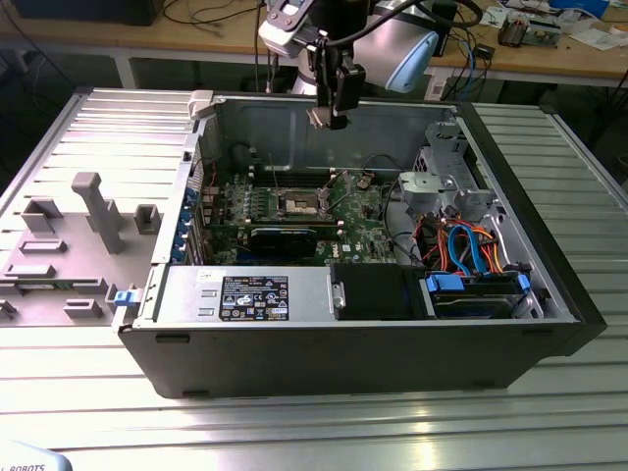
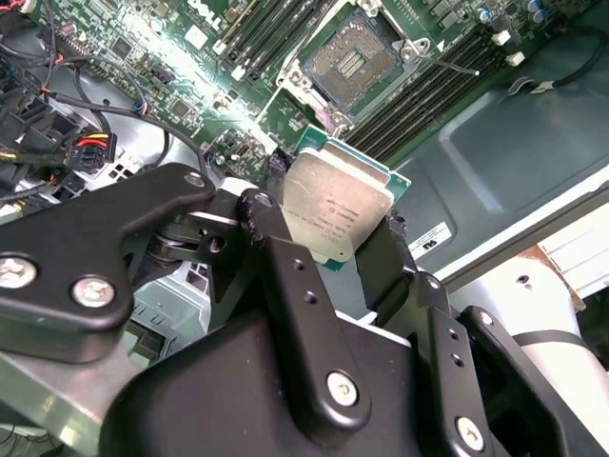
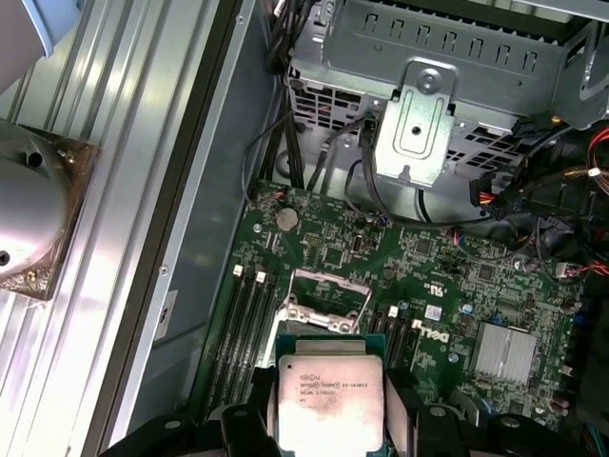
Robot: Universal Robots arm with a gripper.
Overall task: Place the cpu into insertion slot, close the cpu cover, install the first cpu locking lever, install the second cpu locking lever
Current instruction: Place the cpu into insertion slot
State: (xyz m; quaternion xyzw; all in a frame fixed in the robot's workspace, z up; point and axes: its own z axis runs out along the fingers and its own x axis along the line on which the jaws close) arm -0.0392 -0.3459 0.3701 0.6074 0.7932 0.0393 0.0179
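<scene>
My gripper [image 1: 329, 116] hangs high over the open computer case, shut on the cpu [image 1: 319, 117]. In both wrist views the black fingers [image 2: 285, 257] clamp two opposite edges of the cpu [image 2: 338, 208], a flat silver-topped square on a green base. The cpu [image 3: 329, 400] is well above the board, touching nothing else. The insertion slot [image 2: 350, 62] lies bare on the green motherboard, its dark centre exposed inside a silver rim. In the exterior view the insertion slot [image 1: 301, 204] is below and slightly nearer than the gripper. The cpu cover [image 3: 324, 322] stands flipped open beside the slot.
The black case [image 1: 549, 294] has tall walls around the motherboard [image 1: 353, 221]. A metal drive cage [image 3: 419, 124] with cable bundles [image 1: 461, 245] fills the exterior view's right. A long black card [image 1: 283, 238] and the power supply [image 1: 245, 294] lie near the front. Memory slots [image 2: 419, 105] flank the socket.
</scene>
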